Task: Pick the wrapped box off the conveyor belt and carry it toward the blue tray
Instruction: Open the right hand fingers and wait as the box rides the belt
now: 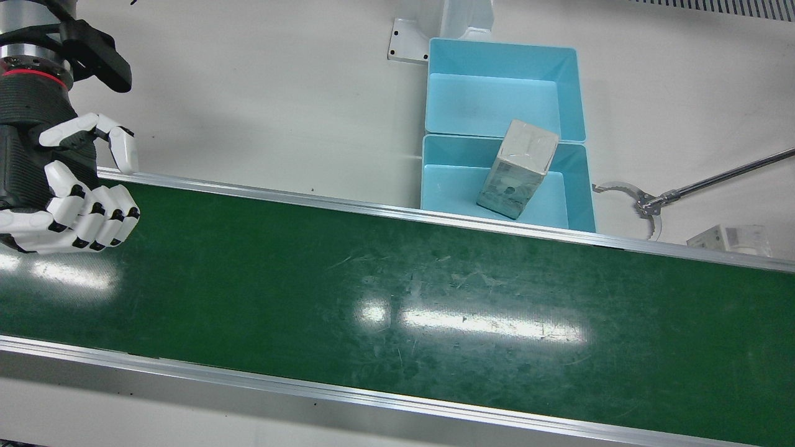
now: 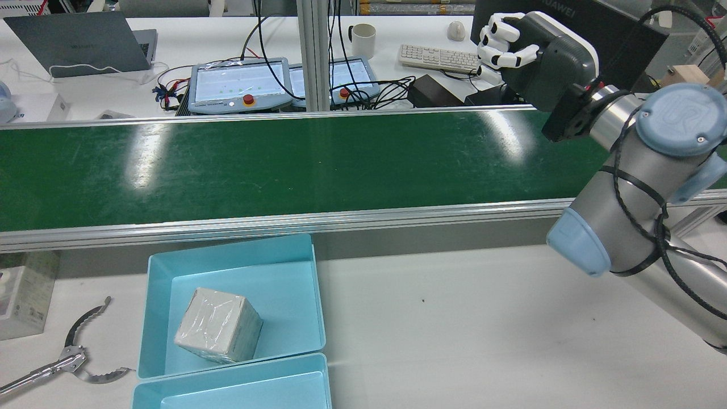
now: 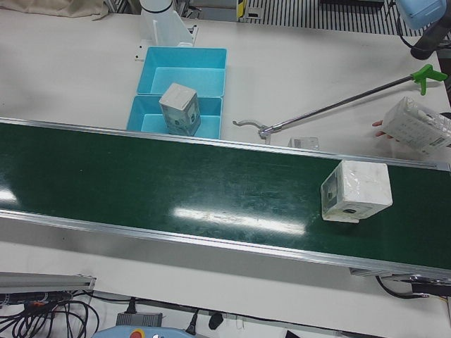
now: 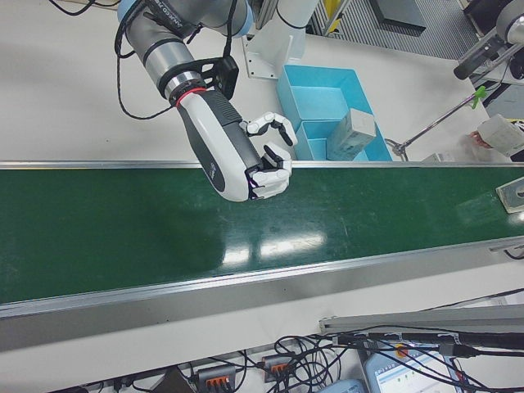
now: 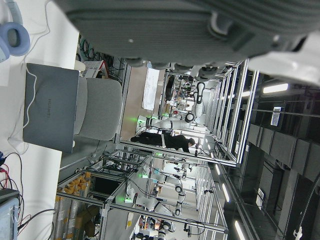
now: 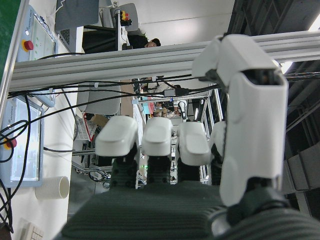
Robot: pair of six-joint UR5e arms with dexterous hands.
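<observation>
A wrapped box (image 3: 356,191) lies on the green conveyor belt (image 3: 176,183) toward its right end in the left-front view; its corner (image 4: 512,196) shows at the right-front view's edge. A second wrapped box (image 1: 518,167) stands tilted in the near blue tray (image 1: 430,186), also seen in the rear view (image 2: 218,325). My right hand (image 1: 87,211) hovers over the belt's other end, fingers curled, holding nothing (image 4: 262,168). My left hand (image 5: 200,25) shows only as a dark grey surface in its own view; its fingers are hidden.
A second blue tray (image 1: 497,53) adjoins the first. A long reacher tool (image 3: 331,105) lies on the table beside the trays. A person's hand holds another wrapped box (image 3: 419,127) beyond the belt. A small box (image 1: 730,239) sits by the belt's rail.
</observation>
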